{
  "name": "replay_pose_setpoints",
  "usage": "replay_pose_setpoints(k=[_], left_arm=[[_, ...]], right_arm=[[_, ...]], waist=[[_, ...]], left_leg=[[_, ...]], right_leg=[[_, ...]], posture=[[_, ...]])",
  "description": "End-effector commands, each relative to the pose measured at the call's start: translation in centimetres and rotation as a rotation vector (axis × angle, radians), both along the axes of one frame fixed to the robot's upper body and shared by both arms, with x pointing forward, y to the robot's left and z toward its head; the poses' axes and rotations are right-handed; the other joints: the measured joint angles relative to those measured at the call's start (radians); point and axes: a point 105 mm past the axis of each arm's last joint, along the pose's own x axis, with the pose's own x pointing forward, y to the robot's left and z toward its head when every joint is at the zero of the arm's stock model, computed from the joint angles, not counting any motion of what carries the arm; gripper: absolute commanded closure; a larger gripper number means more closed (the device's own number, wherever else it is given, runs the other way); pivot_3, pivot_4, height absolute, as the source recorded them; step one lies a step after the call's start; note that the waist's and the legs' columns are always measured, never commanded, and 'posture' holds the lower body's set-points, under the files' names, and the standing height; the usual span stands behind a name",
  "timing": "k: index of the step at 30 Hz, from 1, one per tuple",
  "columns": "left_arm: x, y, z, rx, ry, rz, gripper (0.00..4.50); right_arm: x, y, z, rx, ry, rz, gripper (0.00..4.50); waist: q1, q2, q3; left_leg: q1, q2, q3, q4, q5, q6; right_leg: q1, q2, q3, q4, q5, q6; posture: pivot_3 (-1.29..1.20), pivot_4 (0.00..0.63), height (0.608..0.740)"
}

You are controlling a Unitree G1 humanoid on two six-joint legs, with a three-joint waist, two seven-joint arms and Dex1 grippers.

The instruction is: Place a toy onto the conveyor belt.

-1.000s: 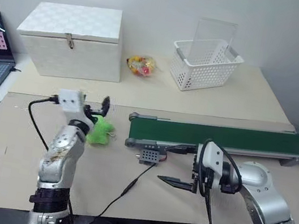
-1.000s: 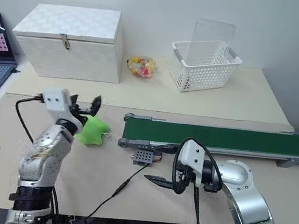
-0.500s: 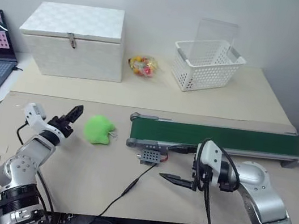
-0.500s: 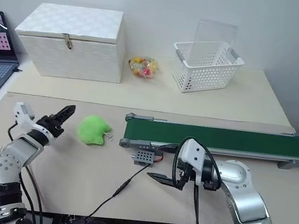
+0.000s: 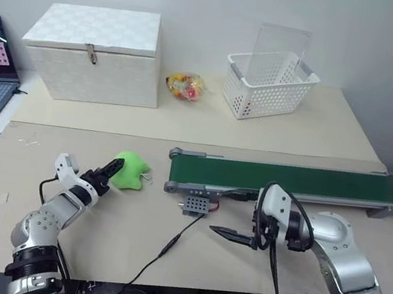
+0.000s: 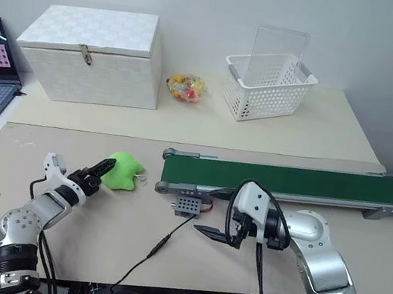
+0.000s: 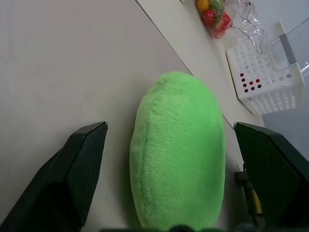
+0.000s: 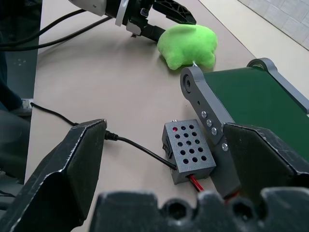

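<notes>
Toy sits on the desk just beside the conveyor belt end, between the spread fingers of the left hand. Closing off-centre could squeeze the soft plush sideways and out. Right hand, open and empty, hovers near the motor box.

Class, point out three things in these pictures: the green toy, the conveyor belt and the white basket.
toy (image 5: pixel 129 170), left eye view, middle of its plush body.
conveyor belt (image 5: pixel 304 182), left eye view, bare green belt surface.
basket (image 5: pixel 270 91), left eye view, its front perforated wall.
</notes>
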Motion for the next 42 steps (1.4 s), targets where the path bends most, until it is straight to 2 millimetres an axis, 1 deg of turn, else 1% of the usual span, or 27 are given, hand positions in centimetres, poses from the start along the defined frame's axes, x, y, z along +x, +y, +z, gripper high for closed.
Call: replay_pose_setpoints(k=[1, 4, 6, 7, 8, 9, 10, 11, 14, 15, 16, 19, 23, 26, 28, 34, 36, 40, 42], left_arm=[[-0.1, -1.6, -0.5, -0.039, 0.009, -0.049, 0.02], [-0.1, -1.8, -0.5, -0.051, 0.005, -0.053, 0.02], [0.0, -1.9, -0.5, -0.053, 0.004, -0.055, 0.56], [0.0, -1.9, -0.5, -0.055, 0.004, -0.055, 0.67], [0.0, -1.9, -0.6, -0.056, 0.005, -0.055, 1.13], [0.0, -1.9, -0.6, -0.057, 0.006, -0.057, 1.41], [0.0, -2.0, -0.6, -0.059, 0.006, -0.060, 1.79], [0.0, -2.0, -0.5, -0.062, 0.004, -0.062, 2.27], [0.1, -2.1, -0.4, -0.066, 0.002, -0.065, 3.48], [0.1, -2.1, -0.4, -0.064, 0.003, -0.065, 3.71], [0.1, -2.1, -0.4, -0.063, 0.002, -0.065, 4.07], [0.2, -1.9, -0.2, -0.053, -0.005, -0.050, 4.07], [0.3, -1.6, -0.1, -0.050, -0.015, -0.028, 4.07], [0.1, -1.7, -0.1, -0.048, -0.014, -0.034, 4.07], [0.1, -1.7, -0.1, -0.050, -0.016, -0.033, 4.07], [0.2, -1.6, 0.5, -0.040, -0.044, -0.032, 4.07], [0.5, -1.2, 1.0, -0.030, -0.071, -0.006, 4.07], [0.8, -0.8, 2.9, 0.043, -0.171, 0.032, 4.07], [0.8, -1.1, 4.5, 0.121, -0.252, 0.055, 4.07]], right_arm=[[0.0, 0.1, 1.3, 0.020, -0.063, 0.003, 0.00], [-0.1, 0.0, 1.3, 0.021, -0.060, 0.001, 0.00], [-0.1, -0.1, 1.5, 0.036, -0.062, -0.002, 0.00], [-0.2, -0.1, 1.7, 0.050, -0.062, -0.002, 0.00], [-0.3, -0.2, 1.9, 0.062, -0.062, 0.001, 0.00], [-0.4, -0.2, 2.1, 0.072, -0.063, 0.004, 0.00], [-0.5, -0.2, 2.2, 0.085, -0.059, 0.006, 0.00], [-0.5, -0.2, 2.4, 0.102, -0.055, 0.005, 0.00], [-0.6, -0.2, 2.7, 0.128, -0.045, 0.004, 0.00], [-0.6, -0.2, 2.6, 0.127, -0.042, 0.004, 0.00], [-0.6, -0.2, 2.5, 0.123, -0.040, 0.004, 0.00], [-0.7, 0.1, 2.3, 0.117, -0.051, 0.006, 0.00], [-0.8, 0.5, 3.1, 0.169, -0.072, 0.013, 0.00], [-1.6, 0.6, 5.7, 0.352, -0.063, 0.045, 0.00], [-1.6, 0.3, 6.5, 0.415, -0.059, 0.036, 0.00], [-1.4, 0.0, 6.2, 0.475, -0.023, 0.017, 0.00], [-1.1, 0.0, 5.3, 0.453, -0.010, 0.004, 0.00], [-1.1, 0.3, 4.5, 0.434, 0.007, 0.003, 0.00], [-1.0, 0.4, 4.3, 0.427, 0.008, 0.003, 0.00]], waist=[[0.002, 0.000, 0.000], [0.005, 0.000, 0.000], [0.005, 0.000, 0.000], [0.005, 0.000, 0.000], [0.005, 0.000, 0.000], [0.005, 0.000, 0.000], [0.004, 0.000, 0.000], [0.002, 0.000, 0.000], [0.002, 0.000, 0.000], [0.002, 0.000, 0.000], [0.002, 0.000, 0.000], [0.003, 0.000, 0.000], [0.002, 0.000, 0.000], [0.002, 0.000, 0.000], [0.003, 0.000, 0.000], [0.002, 0.000, 0.000], [0.002, 0.000, 0.000], [0.003, 0.000, 0.000], [0.002, 0.000, 0.000]], left_leg=[[0.000, 0.000, 0.000, 0.000, 0.000, 0.000], [0.000, 0.000, 0.000, 0.000, 0.000, 0.000], [0.000, 0.000, 0.000, 0.000, 0.000, 0.000], [0.000, 0.000, 0.000, 0.000, 0.000, 0.000], [0.000, 0.000, 0.000, 0.000, 0.000, 0.000], [0.000, 0.000, 0.000, 0.000, 0.000, 0.000], [0.000, 0.000, 0.000, 0.000, 0.000, 0.000], [0.000, 0.000, 0.000, 0.000, 0.000, 0.000], [0.000, 0.000, 0.000, 0.000, 0.000, 0.000], [0.000, 0.000, 0.000, 0.000, 0.000, 0.000], [0.000, 0.000, 0.000, 0.000, 0.000, 0.000], [0.000, 0.000, 0.000, 0.000, 0.000, 0.000], [0.000, 0.000, 0.000, 0.000, 0.000, 0.000], [0.000, 0.000, 0.000, 0.000, 0.000, 0.000], [0.000, 0.000, 0.000, 0.000, 0.000, 0.000], [0.000, 0.000, 0.000, 0.000, 0.000, 0.001], [0.000, 0.000, 0.000, 0.000, 0.000, 0.000], [0.000, 0.000, 0.000, 0.000, 0.000, 0.000], [-0.001, 0.000, 0.000, 0.000, 0.000, 0.000]], right_leg=[[0.000, 0.000, 0.000, 0.000, 0.000, 0.000], [0.000, 0.000, 0.000, 0.000, 0.000, 0.000], [0.000, 0.000, 0.000, 0.000, 0.000, 0.000], [0.000, 0.000, 0.000, 0.000, 0.000, 0.000], [0.000, 0.000, 0.000, 0.000, 0.000, 0.000], [0.000, 0.000, 0.000, 0.000, 0.000, 0.000], [0.000, 0.000, 0.000, 0.000, 0.000, 0.000], [0.000, 0.000, 0.000, 0.000, 0.000, 0.000], [0.000, 0.000, 0.000, 0.000, 0.000, 0.000], [0.000, 0.000, 0.000, 0.000, 0.000, 0.000], [0.000, 0.000, 0.000, 0.000, 0.000, 0.000], [0.000, 0.000, 0.000, 0.000, 0.000, 0.000], [0.000, 0.000, 0.000, 0.000, 0.000, 0.000], [0.000, 0.000, 0.000, 0.000, 0.000, 0.000], [0.000, 0.000, 0.000, 0.000, 0.000, 0.000], [0.000, 0.001, 0.000, 0.000, 0.000, 0.000], [0.000, 0.001, 0.000, 0.000, 0.000, 0.000], [0.000, 0.000, 0.000, 0.000, 0.000, 0.000], [-0.001, 0.000, 0.000, 0.000, 0.000, 0.000]], posture=[[0.00, 0.150, 0.740], [0.00, 0.150, 0.740], [0.00, 0.150, 0.740], [0.00, 0.150, 0.740], [0.00, 0.150, 0.740], [0.00, 0.150, 0.740], [0.00, 0.150, 0.740], [0.00, 0.150, 0.740], [0.00, 0.150, 0.740], [0.00, 0.150, 0.740], [0.00, 0.150, 0.740], [0.00, 0.150, 0.740], [0.00, 0.150, 0.740], [0.00, 0.150, 0.740], [0.00, 0.150, 0.740], [0.00, 0.150, 0.740], [0.00, 0.150, 0.740], [0.00, 0.150, 0.740], [0.00, 0.150, 0.740]])
